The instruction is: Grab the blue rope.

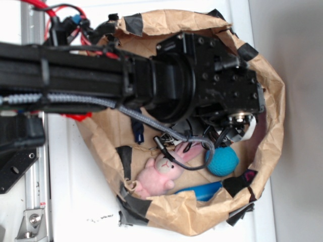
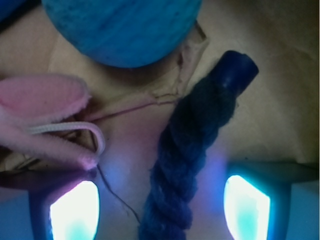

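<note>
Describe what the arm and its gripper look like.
The arm is matte black with boxy links and visible screws. A grey braided cable runs along it; red wires sit near its base. In the wrist view the gripper shows two fingertips glowing pale cyan-white.

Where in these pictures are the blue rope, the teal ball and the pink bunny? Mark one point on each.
blue rope (image 2: 187,150): wrist view, on its twisted strand.
teal ball (image 1: 222,161): exterior view, on its middle.
pink bunny (image 1: 162,171): exterior view, on its head.
</note>
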